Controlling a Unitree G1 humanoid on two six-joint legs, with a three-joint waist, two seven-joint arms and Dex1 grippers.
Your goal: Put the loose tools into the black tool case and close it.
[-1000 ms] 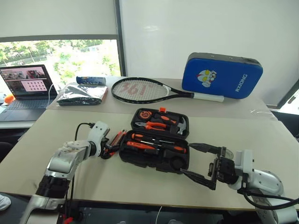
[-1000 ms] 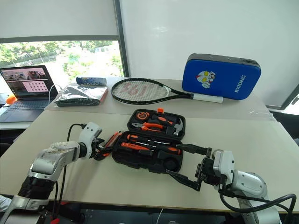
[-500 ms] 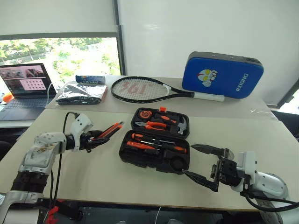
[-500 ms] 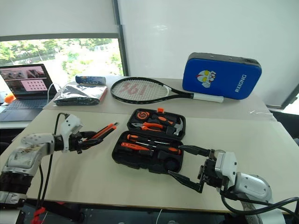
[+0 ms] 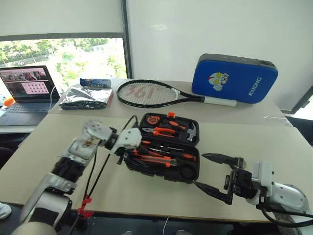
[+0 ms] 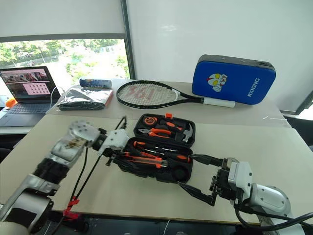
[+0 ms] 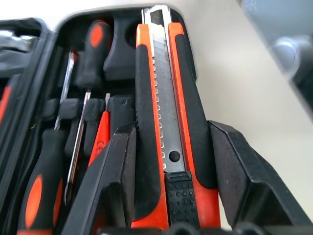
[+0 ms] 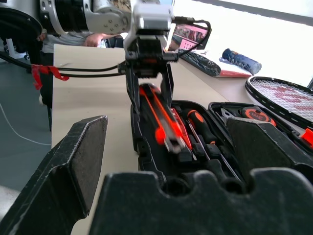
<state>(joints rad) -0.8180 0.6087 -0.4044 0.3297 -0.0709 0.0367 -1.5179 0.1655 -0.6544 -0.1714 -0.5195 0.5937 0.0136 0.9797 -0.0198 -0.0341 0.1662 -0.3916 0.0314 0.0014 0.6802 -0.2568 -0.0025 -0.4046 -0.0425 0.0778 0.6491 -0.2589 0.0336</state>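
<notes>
The black tool case (image 5: 164,173) lies open on the near table. Pliers and a hammer sit in its rear lid, and orange-and-black screwdrivers (image 5: 171,147) lie in the front half. My left gripper (image 5: 131,151) is shut on the orange-black utility knife (image 5: 155,159) and holds it low over the case's front half, pointing along the tray. In the left wrist view the utility knife (image 7: 166,112) sits between both fingers (image 7: 117,181), above the screwdrivers (image 7: 41,196). My right gripper (image 5: 199,170) hovers open just right of the case with nothing in it, and its fingers (image 8: 73,161) frame the case and the knife.
On the far table lie a tennis racket (image 5: 146,93), a blue padded case (image 5: 234,78), a black bag (image 5: 85,98) and a laptop (image 5: 27,90). A cable with a red tie (image 5: 84,213) hangs from my left arm at the near table edge.
My left gripper has swung right with the utility knife, from left of the case to over its front half, and the wrist has rolled. The right gripper has stayed in place, open.
</notes>
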